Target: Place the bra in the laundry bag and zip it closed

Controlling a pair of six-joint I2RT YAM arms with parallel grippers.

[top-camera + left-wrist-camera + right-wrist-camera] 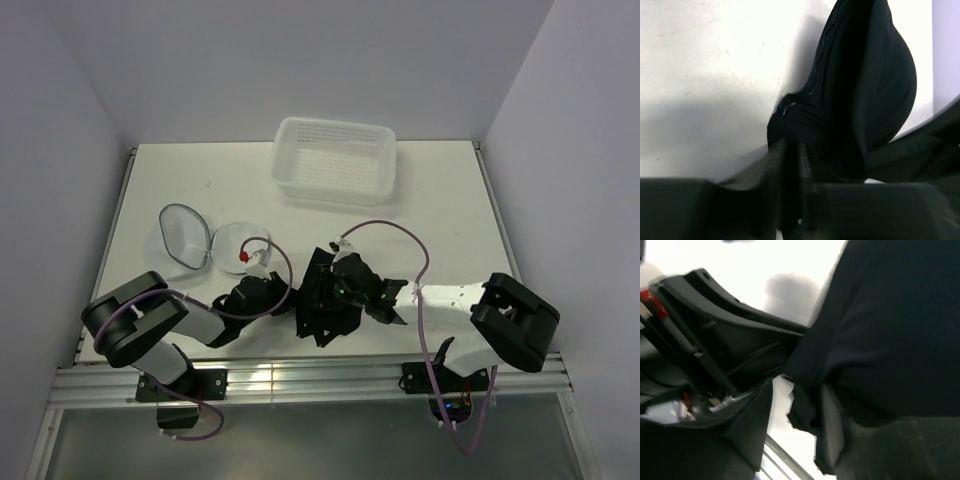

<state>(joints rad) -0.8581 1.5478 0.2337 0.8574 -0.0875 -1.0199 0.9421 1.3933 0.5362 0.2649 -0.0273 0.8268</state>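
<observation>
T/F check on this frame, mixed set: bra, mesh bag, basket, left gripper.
1. The bra is inside the laundry bag. False: it is bunched on the table, outside the bag and to its right in the top view.
2. The laundry bag is unzipped, its two halves lying side by side. True.
3. The left gripper is pinched on bra fabric. True.
4. The bra sits in the white basket. False: the basket stands near the far edge of the table, well apart from the bra.
</observation>
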